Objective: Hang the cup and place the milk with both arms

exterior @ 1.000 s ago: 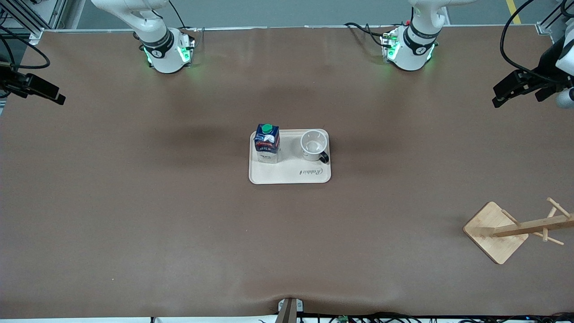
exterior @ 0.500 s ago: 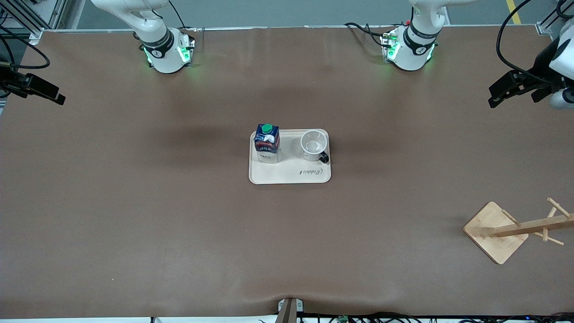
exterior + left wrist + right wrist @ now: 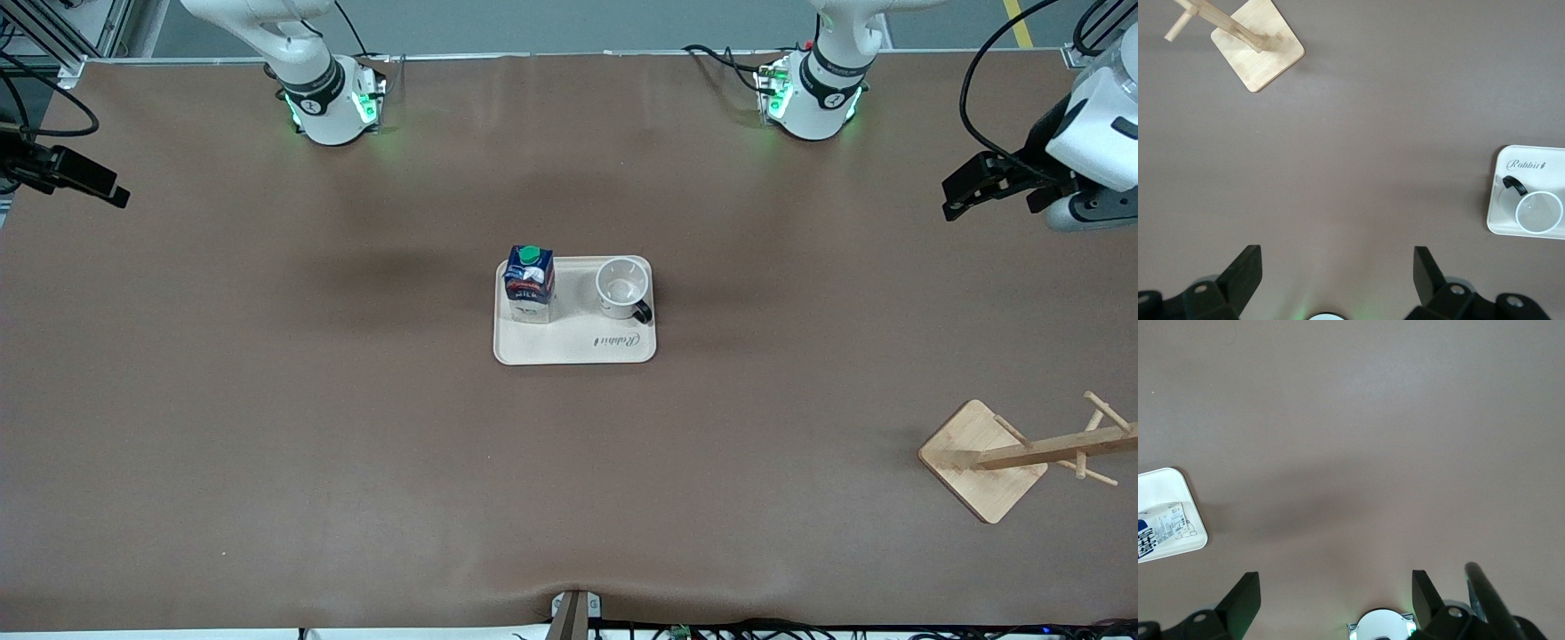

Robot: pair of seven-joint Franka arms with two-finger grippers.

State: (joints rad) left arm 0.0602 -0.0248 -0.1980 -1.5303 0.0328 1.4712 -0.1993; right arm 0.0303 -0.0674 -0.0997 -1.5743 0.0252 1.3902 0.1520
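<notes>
A cream tray (image 3: 569, 351) printed with the word "Rabbit" is resting at the middle of the brown counter (image 3: 356, 444). The milk (image 3: 529, 284), a dark blue carton with a green screw cap, is being kept upright on the tray, at the end toward the right arm. The cup (image 3: 621, 288), a white mug with a black loop handle, is being kept upright and mouth-up on the same tray, beside the milk and apart from it, at the end toward the left arm. Its handle is being pointed toward the front camera.

A wooden cup rack (image 3: 1022, 455) with pegs is being borne on its square base at the left arm's end of the counter, nearer to the front camera than the tray and well apart from it.

The left claw (image 3: 969, 188) is being held in the air over the left arm's end of the counter, its fingers (image 3: 1245, 270) being kept wide apart with nothing between them. The right claw (image 3: 93, 182) is being held over the right arm's end of the counter, its fingers (image 3: 1245, 593) likewise being spread wide and empty.
</notes>
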